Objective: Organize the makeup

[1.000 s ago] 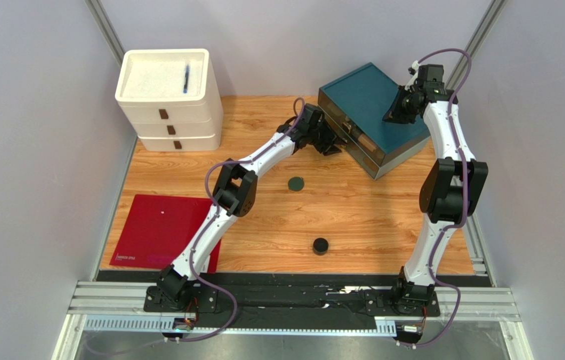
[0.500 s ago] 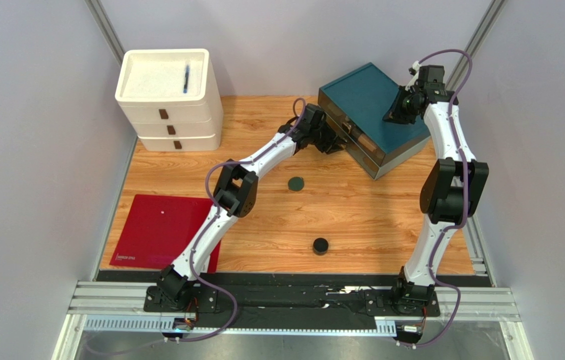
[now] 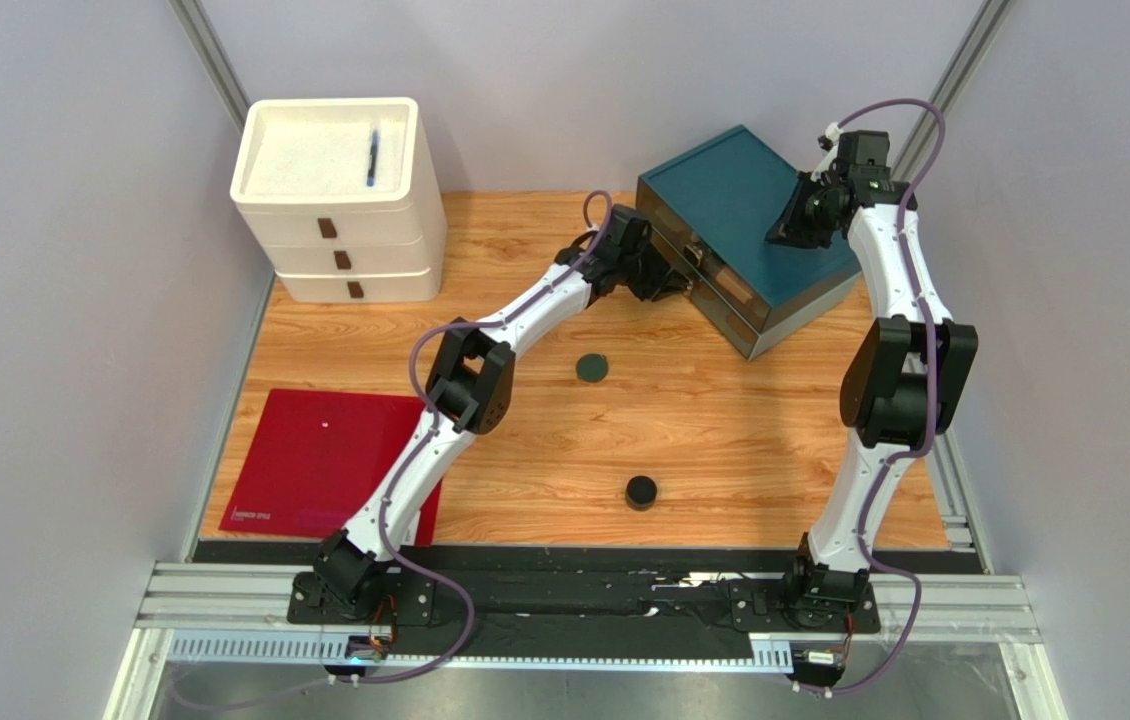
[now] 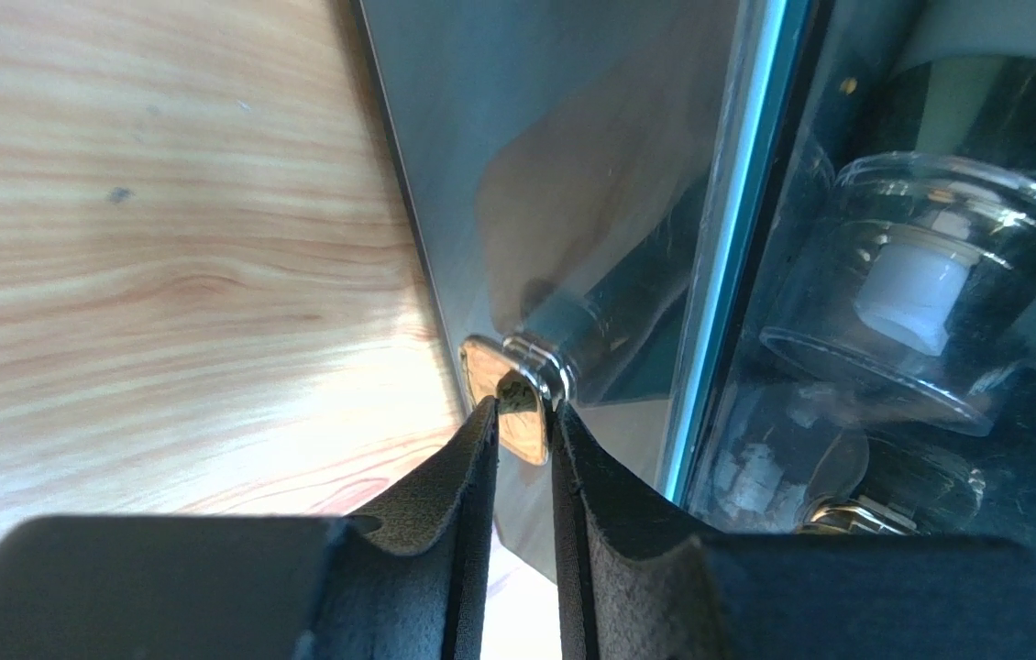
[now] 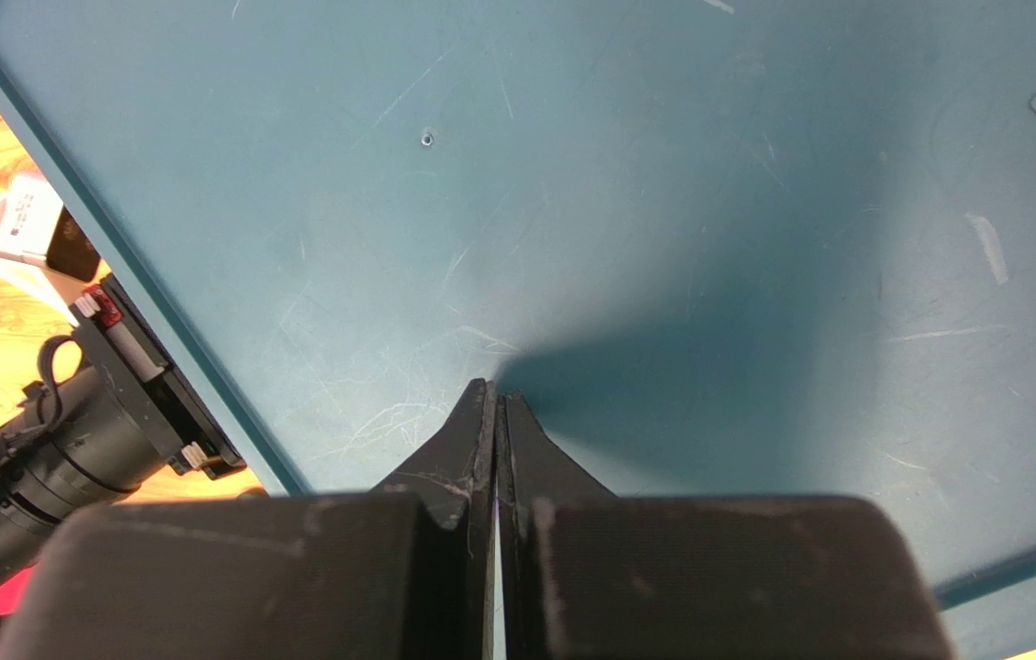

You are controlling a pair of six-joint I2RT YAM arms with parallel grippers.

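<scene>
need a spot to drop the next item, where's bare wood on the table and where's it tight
Widest bare wood: right of the green disc and black jar, up to the right arm. Another strip lies between the white drawers and the red mat. Crowded at the teal box front, where the left fingers pinch its drawer handle.

Clear bottle (image 4: 923, 268) looks glossy; teal box (image 5: 758, 206) matt, scratched.
</scene>
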